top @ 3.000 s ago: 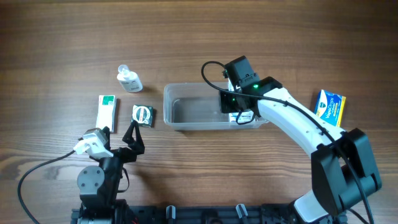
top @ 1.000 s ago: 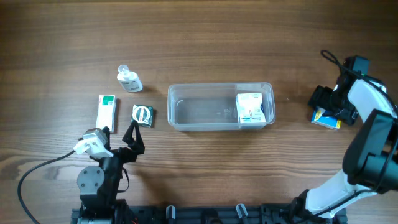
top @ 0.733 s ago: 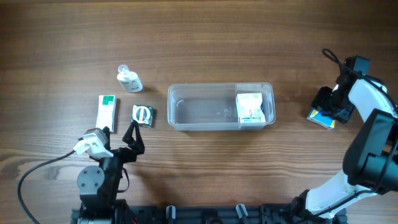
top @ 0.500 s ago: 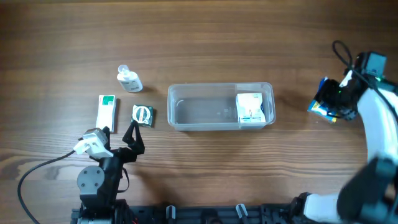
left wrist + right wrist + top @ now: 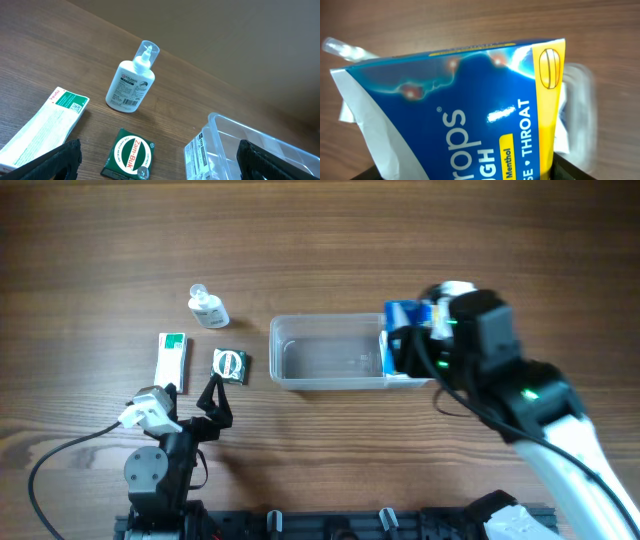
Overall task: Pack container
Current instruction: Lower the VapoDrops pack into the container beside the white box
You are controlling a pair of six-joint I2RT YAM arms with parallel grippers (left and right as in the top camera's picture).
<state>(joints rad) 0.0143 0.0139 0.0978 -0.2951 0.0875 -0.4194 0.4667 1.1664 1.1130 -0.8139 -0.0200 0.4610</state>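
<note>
- Once squarely above the container (image 5: 320, 362), at mid-tabletop (image 5: 400, 240), lower gently beside the white box (image 5: 197, 152) at its right end.
- Hold the right end effector (image 5: 408, 348) closed on the blue box (image 5: 470, 115) until seated flat.
- Leave the left end effector (image 5: 212, 402) spread wide, empty, parked.

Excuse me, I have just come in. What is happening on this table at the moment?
The right gripper holds a blue and yellow box over the right end of the clear container, where a white box already lies. The left gripper rests near the front edge, jaws open and empty. A small bottle, a green and white box and a Zam-Buk tin lie on the table left of the container, not yet packed.
</note>
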